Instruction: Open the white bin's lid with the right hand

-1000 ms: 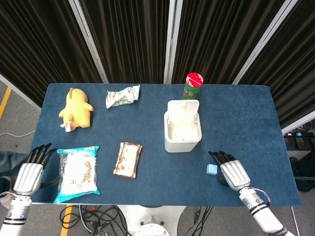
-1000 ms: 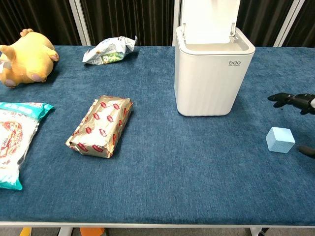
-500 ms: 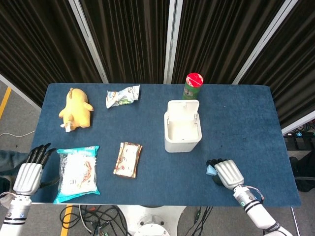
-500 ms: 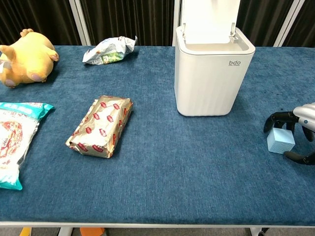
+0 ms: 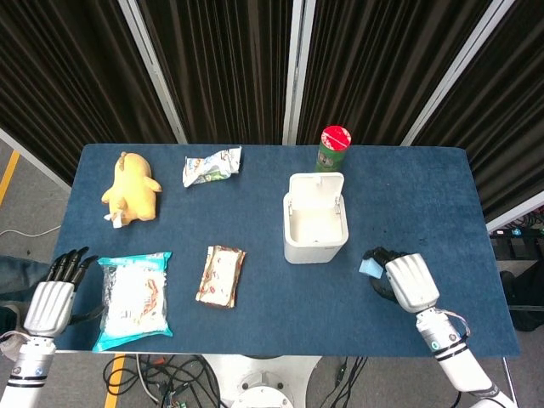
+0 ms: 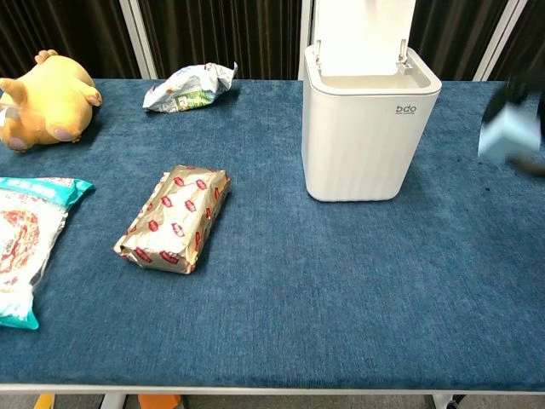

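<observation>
The white bin point(image 5: 315, 231) point(image 6: 371, 135) stands mid-table with its lid point(image 5: 316, 183) point(image 6: 364, 34) tipped up and back, the inside showing. My right hand point(image 5: 405, 281) point(image 6: 521, 128) is to the right of the bin and holds a small light-blue cube point(image 5: 370, 267) point(image 6: 508, 135) lifted off the cloth; it is blurred in the chest view. My left hand point(image 5: 53, 296) hangs at the table's front left corner, fingers straight and apart, holding nothing.
A green can with a red top point(image 5: 332, 149) stands behind the bin. A yellow plush point(image 5: 130, 187), a crumpled wrapper point(image 5: 211, 166), a noodle bag point(image 5: 133, 297) and a gold snack pack point(image 5: 221, 275) lie on the left half of the blue table point(image 5: 425, 195).
My right hand closed around the light-blue cube and raised it off the table, moving up and toward the bin. The bin, its lid and the left hand stayed put.
</observation>
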Tool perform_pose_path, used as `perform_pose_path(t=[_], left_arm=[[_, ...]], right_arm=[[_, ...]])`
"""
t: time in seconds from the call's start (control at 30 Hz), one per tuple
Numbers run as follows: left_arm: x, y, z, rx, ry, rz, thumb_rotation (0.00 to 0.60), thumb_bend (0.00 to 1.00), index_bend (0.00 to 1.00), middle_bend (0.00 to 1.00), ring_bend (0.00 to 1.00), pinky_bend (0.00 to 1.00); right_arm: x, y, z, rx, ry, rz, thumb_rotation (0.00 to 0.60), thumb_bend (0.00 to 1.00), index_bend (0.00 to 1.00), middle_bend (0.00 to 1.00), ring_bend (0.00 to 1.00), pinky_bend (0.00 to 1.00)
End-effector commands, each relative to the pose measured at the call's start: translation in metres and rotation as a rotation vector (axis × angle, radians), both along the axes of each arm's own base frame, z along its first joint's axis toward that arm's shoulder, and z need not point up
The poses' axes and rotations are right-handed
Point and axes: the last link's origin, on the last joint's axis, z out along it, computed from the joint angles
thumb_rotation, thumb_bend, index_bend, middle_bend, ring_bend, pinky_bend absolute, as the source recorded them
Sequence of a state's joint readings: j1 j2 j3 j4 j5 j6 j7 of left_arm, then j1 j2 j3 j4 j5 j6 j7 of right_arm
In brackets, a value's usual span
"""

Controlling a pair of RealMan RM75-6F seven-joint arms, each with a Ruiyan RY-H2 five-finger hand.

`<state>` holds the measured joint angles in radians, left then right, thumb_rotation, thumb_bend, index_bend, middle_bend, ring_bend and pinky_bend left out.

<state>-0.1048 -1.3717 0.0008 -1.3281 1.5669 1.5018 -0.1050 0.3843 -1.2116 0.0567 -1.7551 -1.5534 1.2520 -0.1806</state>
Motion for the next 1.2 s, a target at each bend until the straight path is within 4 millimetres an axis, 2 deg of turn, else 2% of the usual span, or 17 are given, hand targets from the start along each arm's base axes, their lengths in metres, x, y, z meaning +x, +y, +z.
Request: perform_pose_path(t=[0.03, 0.13, 0.17, 0.2, 0.27, 0.3, 0.33, 0.37, 0.47, 0.57, 0.67, 0.77, 0.9, 1.0, 1.1, 1.2], left_arm=[[0.000, 0.000, -0.001, -0.004, 0.001, 0.002, 0.600, 0.04, 0.13, 0.05, 0.00, 0.09], [0.000, 0.000, 0.000, 0.000, 0.003, -0.001, 0.600, 0.04, 0.13, 0.05, 0.00, 0.09], [0.001, 0.000, 0.000, 0.003, 0.002, -0.002, 0.600, 0.04, 0.13, 0.05, 0.00, 0.09], [0.001, 0.001, 0.001, 0.005, 0.002, -0.002, 0.600, 0.04, 0.13, 0.05, 0.00, 0.09], [0.001, 0.001, 0.001, 0.010, 0.000, -0.003, 0.600, 0.04, 0.13, 0.05, 0.00, 0.09], [0.001, 0.002, 0.002, 0.012, -0.001, -0.003, 0.600, 0.04, 0.13, 0.05, 0.00, 0.09], [0.001, 0.002, 0.002, 0.013, 0.000, -0.003, 0.600, 0.04, 0.13, 0.05, 0.00, 0.09], [0.001, 0.002, 0.002, 0.013, 0.000, -0.002, 0.600, 0.04, 0.13, 0.05, 0.00, 0.09], [0.000, 0.002, 0.002, 0.014, -0.002, 0.004, 0.600, 0.04, 0.13, 0.05, 0.00, 0.09], [-0.001, 0.002, 0.002, 0.011, -0.004, 0.004, 0.600, 0.04, 0.13, 0.05, 0.00, 0.09], [0.000, 0.002, 0.002, 0.009, -0.005, 0.002, 0.600, 0.04, 0.13, 0.05, 0.00, 0.09], [0.001, 0.001, 0.002, 0.010, -0.006, -0.003, 0.600, 0.04, 0.13, 0.05, 0.00, 0.09], [0.004, 0.001, 0.003, 0.012, -0.005, -0.008, 0.600, 0.04, 0.13, 0.05, 0.00, 0.09], [0.007, 0.003, 0.005, 0.014, 0.000, -0.020, 0.600, 0.04, 0.13, 0.05, 0.00, 0.09], [0.009, 0.003, 0.004, 0.011, 0.002, -0.027, 0.600, 0.04, 0.13, 0.05, 0.00, 0.09], [0.012, 0.004, 0.004, 0.012, 0.002, -0.034, 0.600, 0.04, 0.13, 0.05, 0.00, 0.09]], right_arm=[[0.038, -0.024, 0.026, -0.079, -0.082, 0.105, 0.600, 0.32, 0.60, 0.61, 0.60, 0.72], [0.063, -0.050, 0.024, -0.096, -0.097, 0.140, 0.600, 0.32, 0.57, 0.60, 0.59, 0.69], [0.070, -0.058, 0.020, -0.094, -0.103, 0.146, 0.600, 0.31, 0.54, 0.58, 0.57, 0.65], [0.076, -0.065, 0.014, -0.080, -0.106, 0.144, 0.600, 0.29, 0.46, 0.51, 0.50, 0.57], [0.085, -0.078, -0.001, -0.023, -0.058, 0.126, 0.600, 0.19, 0.18, 0.24, 0.21, 0.27], [0.093, -0.084, -0.006, -0.024, -0.048, 0.134, 0.600, 0.11, 0.05, 0.10, 0.07, 0.11], [0.100, -0.087, -0.009, -0.031, -0.062, 0.145, 0.600, 0.06, 0.01, 0.04, 0.02, 0.04], [0.104, -0.089, -0.012, -0.039, -0.081, 0.154, 0.600, 0.01, 0.00, 0.00, 0.00, 0.00], [0.112, -0.088, -0.016, -0.051, -0.139, 0.171, 0.600, 0.00, 0.00, 0.00, 0.00, 0.00], [0.106, -0.080, -0.010, -0.087, -0.151, 0.192, 0.600, 0.00, 0.00, 0.00, 0.00, 0.00], [0.086, -0.062, 0.002, -0.120, -0.163, 0.185, 0.600, 0.00, 0.00, 0.00, 0.00, 0.00], [0.050, -0.031, 0.019, -0.169, -0.152, 0.154, 0.600, 0.00, 0.00, 0.00, 0.00, 0.00], [-0.026, 0.025, 0.033, -0.248, -0.046, -0.008, 0.600, 0.00, 0.00, 0.00, 0.00, 0.00], [-0.071, 0.061, 0.035, -0.250, 0.007, -0.174, 0.600, 0.03, 0.00, 0.00, 0.00, 0.00], [-0.099, 0.084, 0.036, -0.227, 0.048, -0.308, 0.600, 0.05, 0.00, 0.00, 0.00, 0.00], [-0.114, 0.093, 0.037, -0.234, 0.058, -0.367, 0.600, 0.06, 0.00, 0.00, 0.00, 0.00]])
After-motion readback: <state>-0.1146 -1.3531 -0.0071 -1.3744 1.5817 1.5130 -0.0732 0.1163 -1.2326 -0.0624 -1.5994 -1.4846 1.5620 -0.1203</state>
